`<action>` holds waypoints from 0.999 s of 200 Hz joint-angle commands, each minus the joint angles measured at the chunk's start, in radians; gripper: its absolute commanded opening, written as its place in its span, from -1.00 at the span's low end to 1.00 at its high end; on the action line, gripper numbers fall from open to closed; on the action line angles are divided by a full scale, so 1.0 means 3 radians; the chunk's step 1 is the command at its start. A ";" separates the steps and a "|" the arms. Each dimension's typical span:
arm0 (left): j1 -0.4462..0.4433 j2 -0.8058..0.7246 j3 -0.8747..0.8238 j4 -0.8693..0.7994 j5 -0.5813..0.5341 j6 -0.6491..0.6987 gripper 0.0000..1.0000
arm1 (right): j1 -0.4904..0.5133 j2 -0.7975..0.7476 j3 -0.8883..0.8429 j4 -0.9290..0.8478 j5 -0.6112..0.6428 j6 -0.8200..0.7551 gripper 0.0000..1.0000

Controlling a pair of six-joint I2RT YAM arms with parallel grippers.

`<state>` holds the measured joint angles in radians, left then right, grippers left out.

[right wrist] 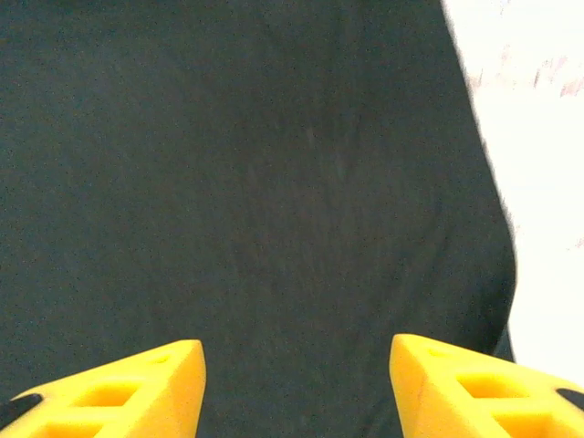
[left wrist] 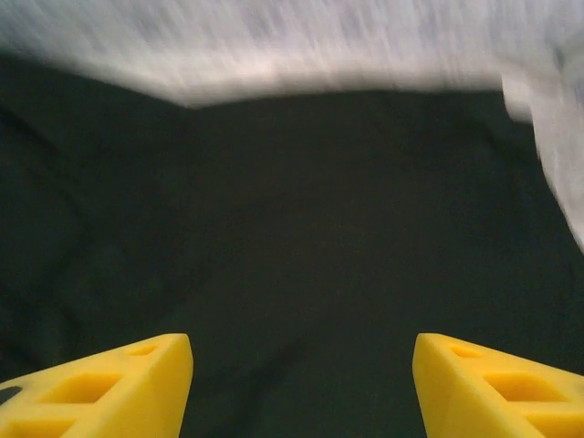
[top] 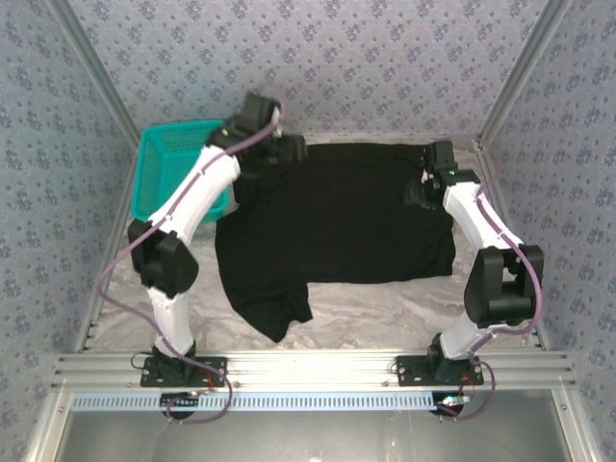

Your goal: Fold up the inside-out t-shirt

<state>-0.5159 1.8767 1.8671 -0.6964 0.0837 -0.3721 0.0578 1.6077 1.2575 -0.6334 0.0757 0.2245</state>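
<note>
The table (top: pixel 385 308) has a pale, marbled surface and is closed in by patterned walls. The inside-out t-shirt (top: pixel 337 221) lies spread flat on the middle and far part of the table, and it shows plain black cloth. One sleeve (top: pixel 279 318) points toward the near edge on the left side. The teal basket (top: pixel 159 164) stands at the far left of the table, just beside the left edge of the shirt.

The left arm reaches to the far left corner of the shirt, and the left gripper (top: pixel 289 146) is above the cloth there. In the left wrist view its yellow fingers (left wrist: pixel 109 383) are spread apart, with only black cloth under the gap, and the picture is blurred.

The right gripper (top: pixel 422 191) is over the right edge of the shirt. In the right wrist view its fingers (right wrist: pixel 484 383) are also spread and hold nothing, and the pale table shows at the right beside the black cloth.
</note>
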 commanded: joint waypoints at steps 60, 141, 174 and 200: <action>0.0085 -0.1125 -0.2710 0.0766 0.0231 -0.0377 0.29 | -0.0016 -0.0075 -0.0818 -0.0072 -0.0068 0.0172 0.26; 0.0297 -0.1001 -0.3481 0.0844 0.0295 -0.0457 0.31 | -0.0393 0.0359 -0.0903 -0.0238 0.0012 0.0416 0.23; 0.0518 -0.1126 -0.3819 0.0880 0.0183 -0.0454 0.33 | -0.0569 0.0272 -0.0963 -0.0287 0.0051 0.0498 0.23; 0.0585 -0.1179 -0.3726 0.0872 0.0202 -0.0409 0.34 | -0.0537 -0.0002 -0.0866 -0.0233 0.0143 0.0468 0.22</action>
<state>-0.3641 1.5177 0.7639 -0.3817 0.1768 -0.4992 -0.1055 1.6905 0.9905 -0.6693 0.0628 0.3447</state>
